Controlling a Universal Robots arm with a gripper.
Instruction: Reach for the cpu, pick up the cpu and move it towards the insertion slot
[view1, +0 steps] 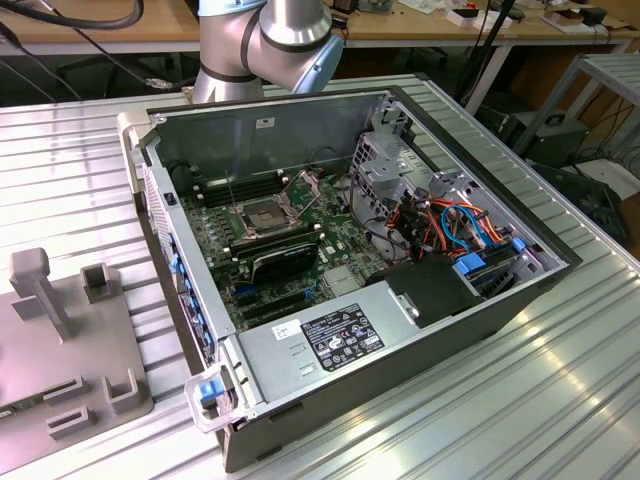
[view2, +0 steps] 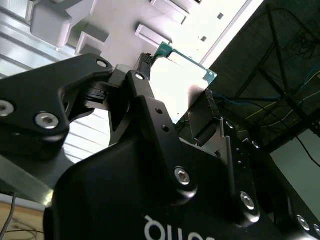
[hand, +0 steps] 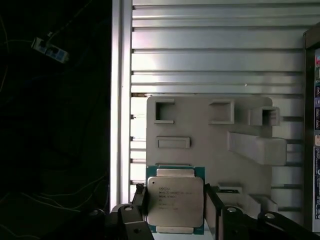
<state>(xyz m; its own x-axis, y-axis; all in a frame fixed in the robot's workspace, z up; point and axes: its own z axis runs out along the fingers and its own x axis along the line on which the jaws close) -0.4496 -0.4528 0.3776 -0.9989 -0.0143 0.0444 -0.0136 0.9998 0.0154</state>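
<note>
While the black gripper holds the flat silver square cpu by two edges above the grey plastic holder tray | risk: thin grip, chip may slip | square silver-framed insertion slot sits well apart from tray.

Even overhead light, blown-out glare, dark surrounds

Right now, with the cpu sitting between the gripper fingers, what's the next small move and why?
Probably a straight lift, if the grip is firm. In the first wrist view the cpu sits between the fingers of the gripper, over the grey fixture tray. The insertion slot lies inside the open computer case, beyond its raised wall, so height likely comes before any sideways travel.
</note>
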